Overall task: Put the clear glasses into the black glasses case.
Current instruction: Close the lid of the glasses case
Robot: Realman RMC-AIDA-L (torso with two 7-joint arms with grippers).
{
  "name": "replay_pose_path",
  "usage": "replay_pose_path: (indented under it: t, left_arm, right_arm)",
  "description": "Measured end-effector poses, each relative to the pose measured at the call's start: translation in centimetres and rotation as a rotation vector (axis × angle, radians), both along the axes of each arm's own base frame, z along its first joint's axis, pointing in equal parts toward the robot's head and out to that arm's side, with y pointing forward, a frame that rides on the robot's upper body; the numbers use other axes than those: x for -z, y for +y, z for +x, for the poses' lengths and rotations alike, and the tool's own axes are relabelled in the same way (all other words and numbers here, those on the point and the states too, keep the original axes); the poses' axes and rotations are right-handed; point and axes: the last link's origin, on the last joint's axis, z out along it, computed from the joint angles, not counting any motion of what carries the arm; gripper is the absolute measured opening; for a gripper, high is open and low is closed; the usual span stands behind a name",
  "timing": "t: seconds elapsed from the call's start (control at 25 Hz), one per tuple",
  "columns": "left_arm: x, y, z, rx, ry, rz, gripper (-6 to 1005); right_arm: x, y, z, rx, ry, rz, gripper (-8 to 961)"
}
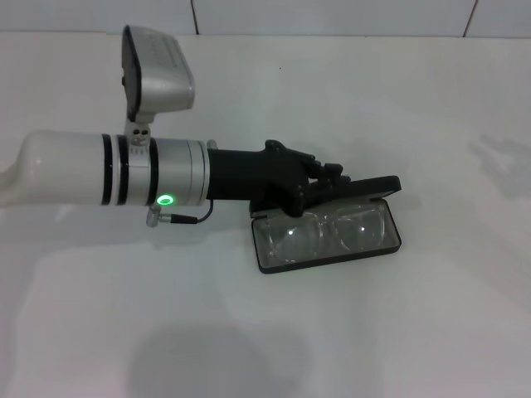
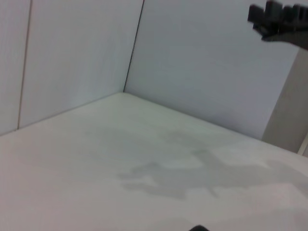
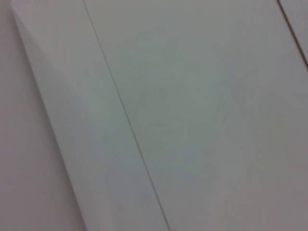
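1. The black rectangular hard-shell glasses case [image 1: 390,242] lay open on the white table [image 1: 431,332], a little right of centre in the head view, its lid [image 1: 377,184] tilted back on the far side.
2. The clear, fully transparent plastic wraparound glasses [image 1: 328,235] lay inside the lower tray, lenses side by side along the case's length; highlights on both lenses marked them.
3. The left gripper [image 1: 319,189], black and mounted on a white and silver arm reaching in from the left, sat at the case's far left corner, over the hinge edge and at the raised lid. Whether its fingers were spread, pressed together or pinching the lid could not be told from these views.
4. The right gripper was not in sight; its wrist camera showed only pale wall panels. The left wrist view showed table and wall, with a dark gripper part [image 2: 281,21] at one corner.
5. Judgement: the placing looked done or nearly so, with the lid not yet closed.
6. Handling, as judged: the glasses should be light, slick and springy, and easily scratched. Best taken at the bridge or top rim, not the lens faces; the arms would flex under a pinch. The case looked stiff and would likely slide on the smooth table if pushed.
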Motion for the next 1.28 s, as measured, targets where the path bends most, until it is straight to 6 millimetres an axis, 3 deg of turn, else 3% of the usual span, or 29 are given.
replay_pose_path:
  t: [1.28]
  left_arm:
    - [1.3, -0.6, -1.0, -0.050, 0.024, -0.013, 178]
  right_arm:
    - [1.4, 0.0, 0.4, 0.020, 0.034, -0.040, 237]
